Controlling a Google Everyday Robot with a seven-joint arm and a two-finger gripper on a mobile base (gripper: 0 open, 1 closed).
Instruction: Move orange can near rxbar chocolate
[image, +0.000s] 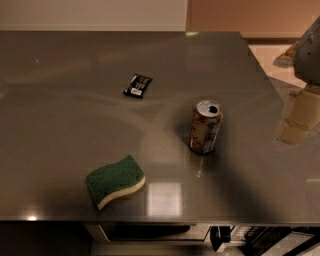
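Hand (296, 120) sits at the right edge of view, above the bench (60, 80). It is spread open.

Orange can (205, 126) stands upright, left of the hand and apart from it. Rxbar chocolate (138, 85) lies flat further back and left, well apart from the can. Green sponge (115, 180) lies near the front edge.

Risks, my judgement:
- The can is tall and narrow, so an off-centre approach could tip it.
- Its top looks opened, so a tip could spill.
- The bench looks slick, so a nudge may slide the can away.
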